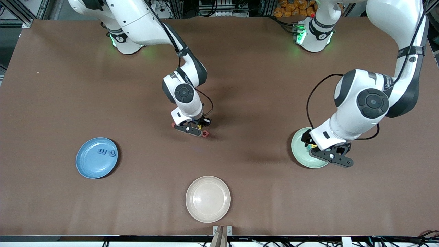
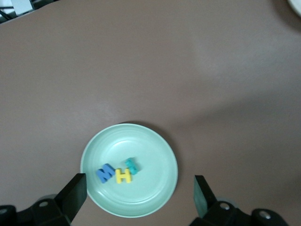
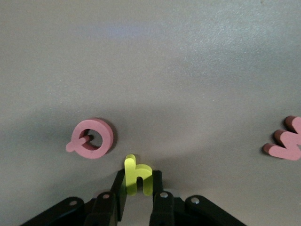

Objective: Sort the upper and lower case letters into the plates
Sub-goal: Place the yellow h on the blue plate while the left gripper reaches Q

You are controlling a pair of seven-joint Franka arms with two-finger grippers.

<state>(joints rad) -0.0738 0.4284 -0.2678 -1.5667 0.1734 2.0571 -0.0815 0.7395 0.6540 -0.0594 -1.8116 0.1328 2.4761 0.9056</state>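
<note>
The right gripper [image 3: 138, 186] is down at the middle of the table, fingers pinched narrow on the yellow lowercase h [image 3: 137, 175]. The letter stands between the pads with its tall stem poking out past the fingertips, so the grip sits across its lower body. Just beside the fingers on the table lies the red Q [image 3: 91, 138], flat, and a little farther off on the other flank lies the red W-shaped piece [image 3: 286, 140], also flat. Neither touches the h.

What matters next is direction: the blue plate [image 1: 97, 157], already carrying two blue letters [image 1: 106, 152], lies well away from this hand, toward the right arm's end of the table. The right arm is plainly the closer one, so I judge a lift and a carry toward that end is what's called for.

Over at the left arm's end, the left gripper [image 2: 140, 190] hangs above the mint plate [image 2: 129, 169], fingers spread wide and empty. In that plate sit a blue M [image 2: 105, 173], a yellow H [image 2: 123, 176] and a teal piece [image 2: 132, 165], bunched together. The cream plate [image 1: 208, 198] holds nothing.
</note>
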